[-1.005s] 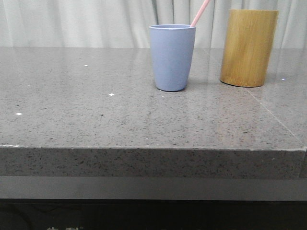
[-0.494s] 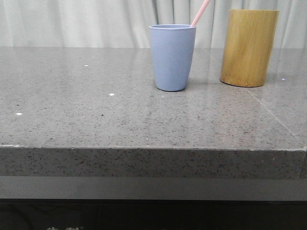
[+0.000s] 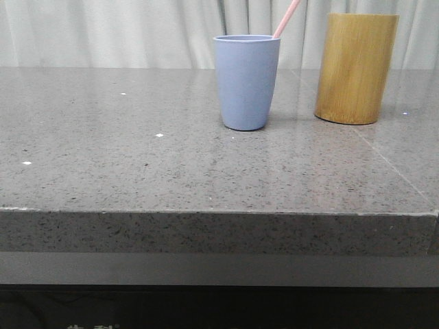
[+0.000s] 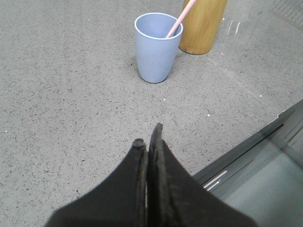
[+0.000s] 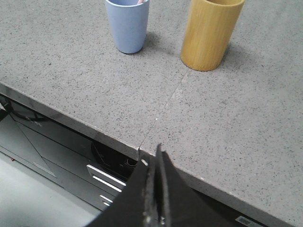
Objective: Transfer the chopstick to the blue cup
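One chopstick [image 4: 176, 23] leans in one blue cup [image 4: 155, 47]; both arms' fingers [image 4: 147, 147] [image 5: 156, 163] pressed together.

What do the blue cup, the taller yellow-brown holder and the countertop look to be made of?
Blue cup: probably matte plastic, with plain, even, dull sides. Holder: likely bamboo or wood, with fine vertical grain. Countertop: polished speckled grey stone or a stone-look composite, faintly reflecting the cups.

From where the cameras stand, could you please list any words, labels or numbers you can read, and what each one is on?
Blue cup: no text, plain sides.
Bamboo holder: no text.
Dark panel below the table edge: pale marks cut off by the frame, unreadable.
Small white label under the counter edge: too small and blurred to read.
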